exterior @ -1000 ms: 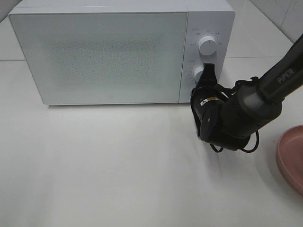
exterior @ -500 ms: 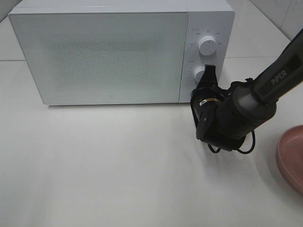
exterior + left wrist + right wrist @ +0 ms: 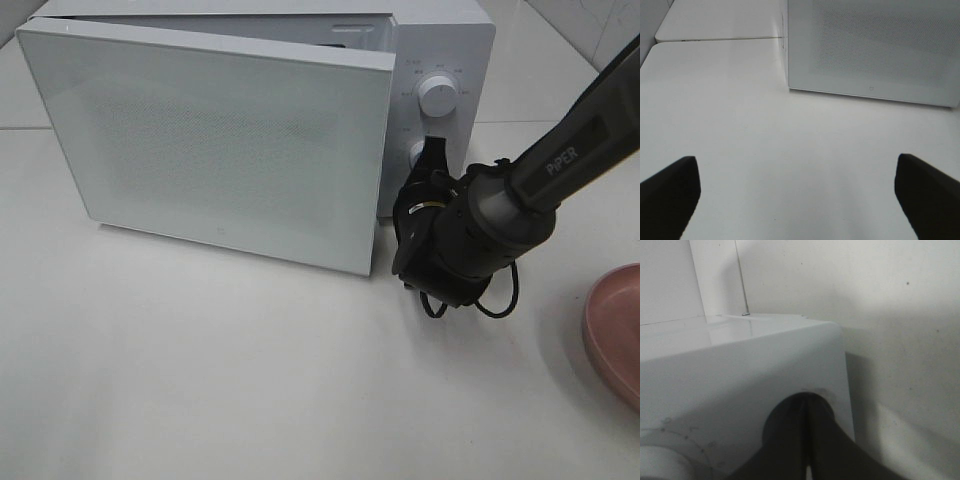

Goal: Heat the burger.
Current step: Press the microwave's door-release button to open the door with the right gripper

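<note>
The burger is not in view in any frame. The white microwave [image 3: 445, 40] stands at the back, and its door [image 3: 230, 140] stands swung partly out on its left hinge. My right gripper [image 3: 433, 152] is shut, its tips against the control panel by the lower knob [image 3: 417, 153]. In the right wrist view the shut fingers [image 3: 807, 440] rest against the microwave's white casing [image 3: 740, 365]. My left gripper [image 3: 797, 195] is open and empty, low over the table, facing the door [image 3: 875, 45]. It does not show in the exterior view.
A flat pink plate [image 3: 615, 325] lies at the right edge of the table. The upper knob [image 3: 437, 94] sits above my right gripper. The open door juts forward over the table at left and centre. A tiled wall rises at the back right.
The microwave door was shut and has now swung partly open. My right arm has shifted slightly left and stays at the lower knob.
</note>
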Controlling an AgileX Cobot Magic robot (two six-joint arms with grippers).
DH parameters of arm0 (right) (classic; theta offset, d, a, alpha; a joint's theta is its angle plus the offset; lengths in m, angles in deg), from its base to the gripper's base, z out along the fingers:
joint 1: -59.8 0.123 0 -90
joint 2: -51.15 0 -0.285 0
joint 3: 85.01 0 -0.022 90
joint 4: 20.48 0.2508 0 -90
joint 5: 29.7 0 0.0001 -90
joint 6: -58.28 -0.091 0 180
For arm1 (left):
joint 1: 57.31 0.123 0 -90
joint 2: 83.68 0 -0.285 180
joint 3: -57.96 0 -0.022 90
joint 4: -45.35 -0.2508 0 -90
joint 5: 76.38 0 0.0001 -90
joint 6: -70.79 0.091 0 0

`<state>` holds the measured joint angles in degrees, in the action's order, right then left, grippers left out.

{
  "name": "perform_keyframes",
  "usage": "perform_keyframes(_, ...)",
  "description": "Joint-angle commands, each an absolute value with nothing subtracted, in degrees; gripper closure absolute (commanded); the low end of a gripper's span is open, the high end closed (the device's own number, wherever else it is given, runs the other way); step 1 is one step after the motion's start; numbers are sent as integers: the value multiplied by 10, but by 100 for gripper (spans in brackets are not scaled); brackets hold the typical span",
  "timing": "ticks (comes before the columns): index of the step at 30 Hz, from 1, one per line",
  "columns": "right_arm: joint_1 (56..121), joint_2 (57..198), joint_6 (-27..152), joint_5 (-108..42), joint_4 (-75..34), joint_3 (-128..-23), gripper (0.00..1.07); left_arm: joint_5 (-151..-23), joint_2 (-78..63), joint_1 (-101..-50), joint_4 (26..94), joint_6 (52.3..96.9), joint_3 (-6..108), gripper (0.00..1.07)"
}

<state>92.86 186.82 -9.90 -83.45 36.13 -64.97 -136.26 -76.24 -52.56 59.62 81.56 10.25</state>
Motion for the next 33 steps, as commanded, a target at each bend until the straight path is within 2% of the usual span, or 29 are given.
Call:
perform_keyframes(1,899,1873,-82,-917,291,-698,107,-1359,-774,-528,596,814,102,9)
perform_keyframes(19,899,1870,-67,-867,291,-698,107,-1359,-774,-528,596,814,102,9)
perform_keyframes(26,908,1846,-69,-853,282,-666,107,-1359,-774,-528,596,813,102,9)
perform_keyframes(33,913,1835,-66,-776,248,-641,107,-1359,-774,-528,596,813,102,9)
